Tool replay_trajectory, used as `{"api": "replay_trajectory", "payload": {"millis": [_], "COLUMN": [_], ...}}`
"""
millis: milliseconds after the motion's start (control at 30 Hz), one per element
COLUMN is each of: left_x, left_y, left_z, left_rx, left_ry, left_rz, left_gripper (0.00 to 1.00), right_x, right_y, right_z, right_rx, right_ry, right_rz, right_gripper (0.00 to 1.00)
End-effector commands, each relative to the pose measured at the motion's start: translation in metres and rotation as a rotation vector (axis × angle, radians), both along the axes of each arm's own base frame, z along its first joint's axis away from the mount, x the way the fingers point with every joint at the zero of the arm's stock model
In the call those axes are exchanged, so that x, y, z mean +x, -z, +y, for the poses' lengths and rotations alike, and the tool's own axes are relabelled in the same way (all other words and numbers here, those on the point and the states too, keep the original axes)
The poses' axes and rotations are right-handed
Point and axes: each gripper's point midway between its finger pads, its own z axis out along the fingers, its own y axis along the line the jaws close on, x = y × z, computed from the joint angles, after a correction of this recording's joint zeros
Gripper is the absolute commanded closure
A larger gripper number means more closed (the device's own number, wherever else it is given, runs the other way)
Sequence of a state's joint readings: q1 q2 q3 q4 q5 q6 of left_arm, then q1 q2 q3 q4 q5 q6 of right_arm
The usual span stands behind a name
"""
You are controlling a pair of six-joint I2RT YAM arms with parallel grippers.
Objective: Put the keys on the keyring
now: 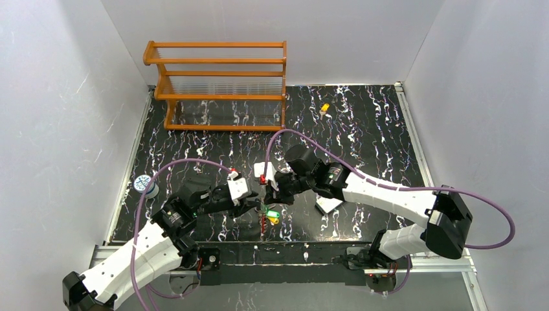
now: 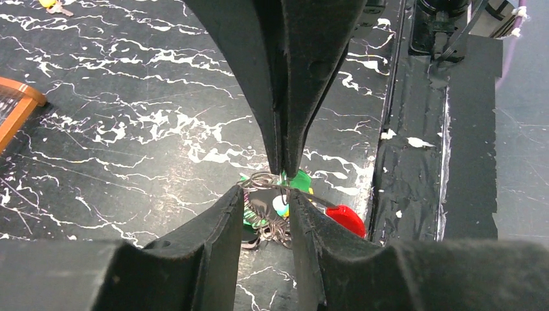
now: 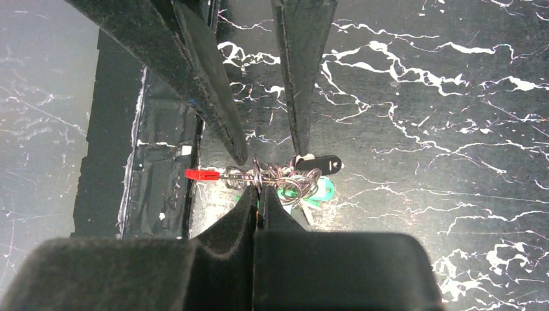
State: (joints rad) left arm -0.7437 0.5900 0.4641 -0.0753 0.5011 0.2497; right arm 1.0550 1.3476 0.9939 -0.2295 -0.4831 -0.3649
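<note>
The keyring (image 3: 285,180) is a tangle of thin metal rings with a red end piece (image 3: 202,173), hanging just above the table's near edge. Green-headed keys (image 3: 322,190) and a black tag (image 3: 318,162) hang on it. My right gripper (image 3: 257,191) is shut on one ring of the bunch. My left gripper (image 2: 267,191) faces it with jaws partly apart. The ring wire (image 2: 259,186) lies across both fingertips and the bunch sits in the gap. In the top view both grippers meet over the green and yellow heads (image 1: 270,214). A loose yellow key (image 1: 324,108) lies far back.
An orange wooden rack (image 1: 220,84) stands at the back left. A flat white card (image 1: 329,204) lies under the right arm, and a small blue-and-white round object (image 1: 144,184) sits at the left edge. Black tape and arm bases (image 2: 453,129) border the near edge.
</note>
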Motion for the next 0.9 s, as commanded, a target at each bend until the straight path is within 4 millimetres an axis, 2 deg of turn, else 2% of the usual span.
{"api": "replay_trajectory", "payload": {"millis": [0, 467, 567, 633, 800, 833, 867], "left_x": [-0.007, -0.007, -0.007, -0.007, -0.005, -0.004, -0.004], "left_y": [-0.008, 0.004, 0.004, 0.004, 0.003, 0.002, 0.001], "left_z": [-0.006, -0.008, -0.008, -0.008, -0.006, -0.005, -0.004], "left_rx": [-0.032, 0.005, 0.008, 0.013, 0.018, 0.018, 0.018], "left_ry": [0.049, 0.055, 0.057, 0.058, 0.047, 0.042, 0.038], "left_rz": [-0.001, 0.053, 0.053, 0.049, 0.031, 0.026, 0.021], "left_gripper": [0.70, 0.81, 0.89, 1.00, 1.00, 1.00, 1.00], "right_x": [0.003, -0.002, -0.002, -0.001, 0.002, 0.004, 0.006], "right_y": [-0.031, -0.039, -0.040, -0.039, -0.039, -0.040, -0.041], "right_z": [0.016, 0.019, 0.019, 0.019, 0.017, 0.017, 0.016], "right_rx": [0.093, 0.131, 0.135, 0.133, 0.157, 0.169, 0.185], "right_ry": [-0.020, -0.040, -0.043, -0.039, -0.014, 0.000, 0.020], "right_rz": [-0.016, -0.010, -0.009, -0.010, -0.030, -0.038, -0.043], "right_gripper": [0.99, 0.99, 0.99, 0.99, 0.99, 0.96, 0.86]}}
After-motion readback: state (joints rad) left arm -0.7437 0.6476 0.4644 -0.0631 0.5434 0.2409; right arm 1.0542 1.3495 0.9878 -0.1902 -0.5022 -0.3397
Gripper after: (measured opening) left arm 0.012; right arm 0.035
